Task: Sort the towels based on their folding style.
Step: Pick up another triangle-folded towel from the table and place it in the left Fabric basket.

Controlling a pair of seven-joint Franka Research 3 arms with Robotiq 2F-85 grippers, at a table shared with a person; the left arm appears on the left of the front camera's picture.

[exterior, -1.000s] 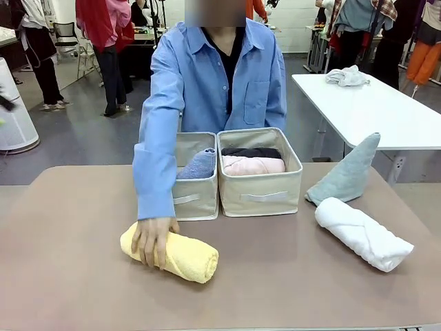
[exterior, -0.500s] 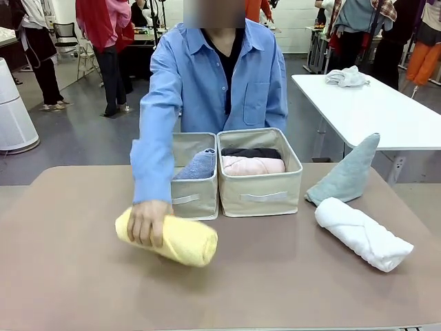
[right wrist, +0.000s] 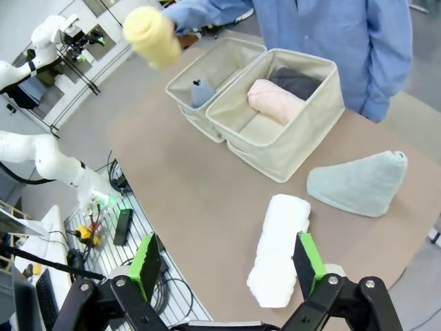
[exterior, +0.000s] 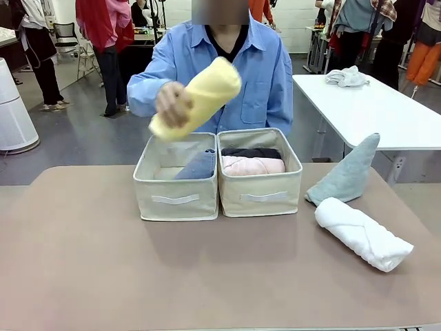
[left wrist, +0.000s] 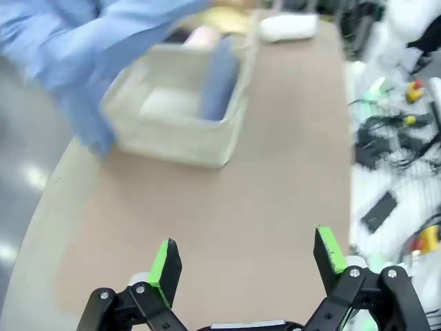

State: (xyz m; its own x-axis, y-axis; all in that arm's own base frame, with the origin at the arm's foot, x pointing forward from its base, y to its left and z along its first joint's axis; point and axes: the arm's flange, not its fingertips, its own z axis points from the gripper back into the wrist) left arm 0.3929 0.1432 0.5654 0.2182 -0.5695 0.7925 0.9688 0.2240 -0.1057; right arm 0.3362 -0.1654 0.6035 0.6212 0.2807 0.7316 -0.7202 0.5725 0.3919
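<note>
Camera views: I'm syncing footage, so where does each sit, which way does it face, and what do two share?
Front view: fixed on the robot's side, facing across the table at the person, whose hand holds the yellow towel in the air.
Left wrist view: on the left arm, looking past the open left gripper toward the left bin; a blurred sleeve shows.
Right wrist view: on the right arm, looking down past the open right gripper at the white towel.
Shared: front and right wrist both show the grey-green cone.
</note>
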